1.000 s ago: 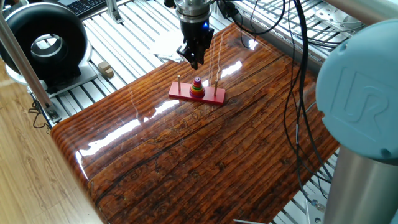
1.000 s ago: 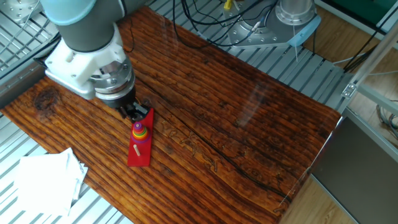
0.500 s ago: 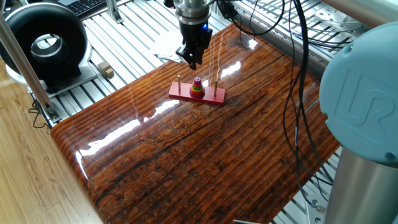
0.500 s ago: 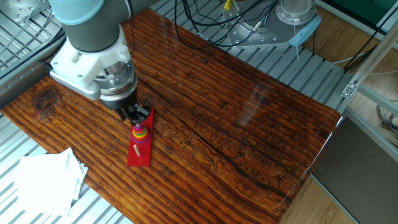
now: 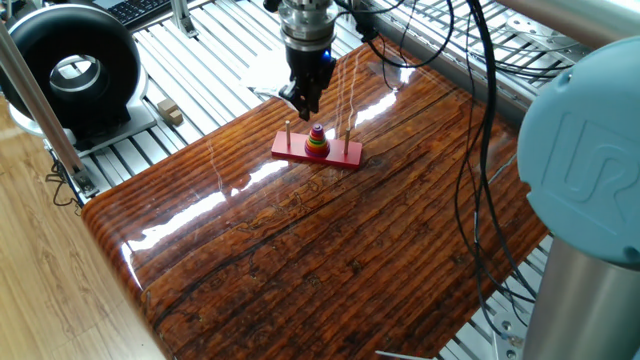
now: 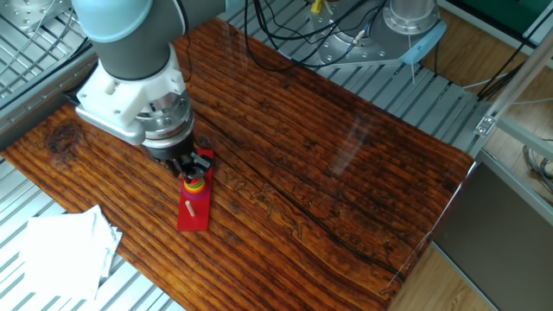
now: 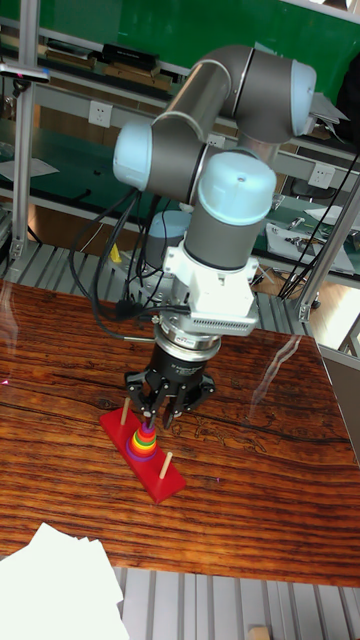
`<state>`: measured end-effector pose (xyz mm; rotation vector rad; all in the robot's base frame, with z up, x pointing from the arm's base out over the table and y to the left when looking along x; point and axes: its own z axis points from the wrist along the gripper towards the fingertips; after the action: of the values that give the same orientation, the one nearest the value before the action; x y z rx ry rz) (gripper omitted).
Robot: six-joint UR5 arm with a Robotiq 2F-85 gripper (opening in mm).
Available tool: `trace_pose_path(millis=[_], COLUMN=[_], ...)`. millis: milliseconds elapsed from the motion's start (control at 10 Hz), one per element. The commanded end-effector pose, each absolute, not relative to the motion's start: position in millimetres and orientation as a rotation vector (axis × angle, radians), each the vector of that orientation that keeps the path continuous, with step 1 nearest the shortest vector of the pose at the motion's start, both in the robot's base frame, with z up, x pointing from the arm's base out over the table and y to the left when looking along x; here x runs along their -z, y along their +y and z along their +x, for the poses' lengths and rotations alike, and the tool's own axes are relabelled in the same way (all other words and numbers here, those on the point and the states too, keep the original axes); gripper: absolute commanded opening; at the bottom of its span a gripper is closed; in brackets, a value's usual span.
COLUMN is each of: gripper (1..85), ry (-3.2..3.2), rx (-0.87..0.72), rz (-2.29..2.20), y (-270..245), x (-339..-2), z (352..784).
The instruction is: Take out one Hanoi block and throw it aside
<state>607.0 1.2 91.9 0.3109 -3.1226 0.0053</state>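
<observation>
The ring stack [image 5: 316,143] sits on the middle peg of a red base [image 5: 345,156] on the wooden table. The Hanoi block [image 5: 317,130], a tiny purple disc, tops the stack. My gripper [image 5: 305,103] hangs just above and slightly behind the stack, pointing down, its fingers a narrow gap apart with nothing between them. In the other fixed view the gripper [image 6: 187,166] overlaps the top of the stack [image 6: 197,184], hiding the disc. The tall fixed view shows the fingertips [image 7: 156,412] right over the stack [image 7: 146,438].
Thin bare pegs [image 5: 288,132] stand at both ends of the red base. White paper [image 6: 65,246] lies off the table's corner. A black round device [image 5: 72,70] and a small wooden block [image 5: 168,111] sit on the metal slats.
The gripper has shifted sideways and a little lower toward the ring stack, now covering its top in the other fixed view. The stack and base have not moved.
</observation>
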Motion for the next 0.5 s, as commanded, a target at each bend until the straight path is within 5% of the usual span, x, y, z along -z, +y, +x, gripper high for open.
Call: trace_pose_path(millis=[0,400], gripper=[28.3,29.7], ry=[-3.127,-3.132], rx=[0.020,0.041], rz=[0.324,0.348], y=[-2.9,-1.9], x=[-84.6,-79.3], z=[601.3,601.6])
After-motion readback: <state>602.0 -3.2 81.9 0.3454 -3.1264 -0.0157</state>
